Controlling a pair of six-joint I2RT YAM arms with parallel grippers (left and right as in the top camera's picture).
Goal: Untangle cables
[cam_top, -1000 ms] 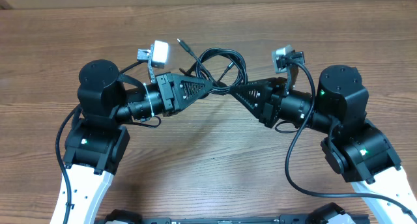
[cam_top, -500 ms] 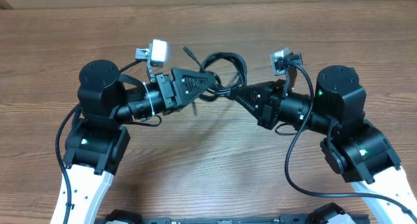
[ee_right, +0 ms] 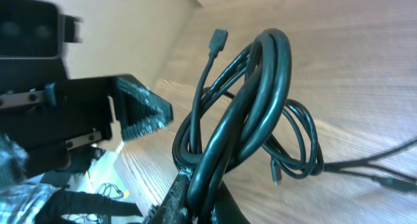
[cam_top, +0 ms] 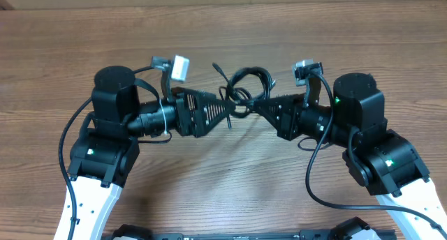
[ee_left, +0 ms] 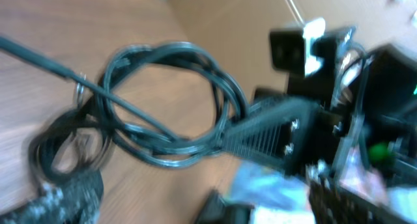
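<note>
The middle is blocked where the left gripper, jaws wide, and the right gripper, clamped on the cables, nearly meet nose to nose, while bare desk lies open between the arms and beyond the tangle.

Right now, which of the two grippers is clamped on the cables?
The right gripper: its jaws are shut on the cables. The left gripper beside it stands wide open.
</note>
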